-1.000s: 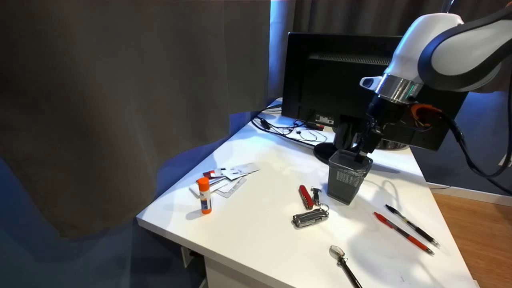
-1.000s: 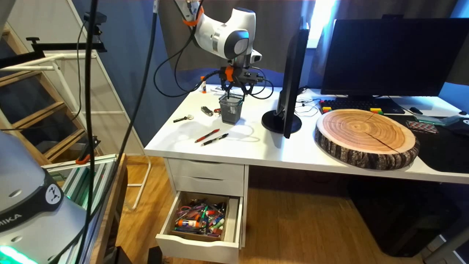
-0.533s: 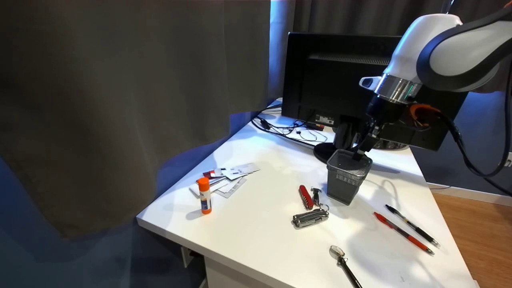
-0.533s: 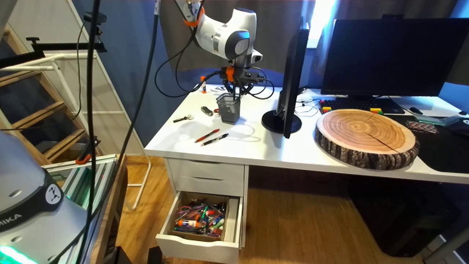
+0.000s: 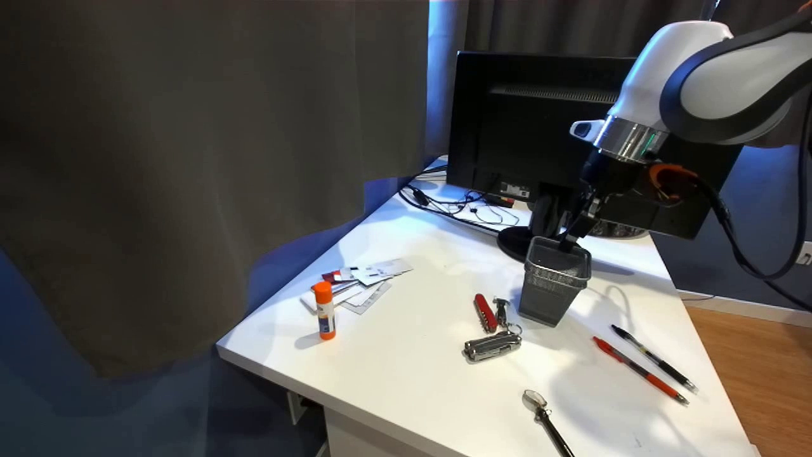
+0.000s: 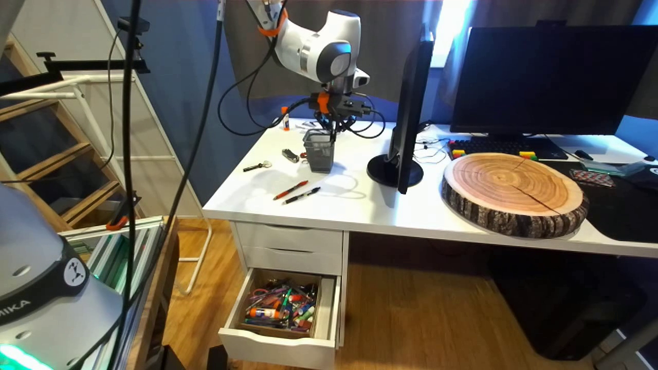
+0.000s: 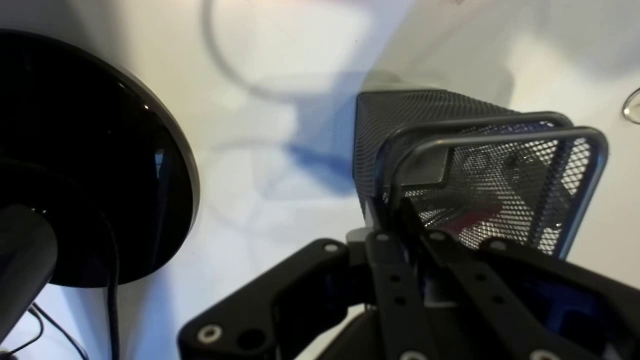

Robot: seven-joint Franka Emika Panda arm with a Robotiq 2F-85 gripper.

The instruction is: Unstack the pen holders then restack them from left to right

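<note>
The gripper point(image 7: 393, 212) has its jaws pinched together on the rim of the upper pen holder point(image 7: 505, 175), a dark grey metal-mesh cup; I can't tell whether the rim of the lower pen holder point(image 5: 549, 304) is caught between them too. The upper cup sits nested in the lower one, its rim showing just above the other, and the lower one stands on the white counter point(image 5: 419, 355). Near the pair lie a red pocketknife point(image 5: 486, 313) and a silver multi-tool point(image 5: 492, 346). Between the cups and the counter's front edge, a red ballpoint pen point(image 6: 291, 190) and a black ballpoint pen point(image 6: 301, 196) rest side by side. The round black monitor base point(image 7: 100, 160) stands close by, apart from the cups. Farther off, an orange-capped glue stick point(image 5: 325, 311) stands upright beside a spread of cards point(image 5: 365, 282). In an exterior view, a bark-edged wood slice point(image 6: 514, 190) lies past the monitor point(image 6: 417, 103), and below, a drawer point(image 6: 282, 352) stands open.
</note>
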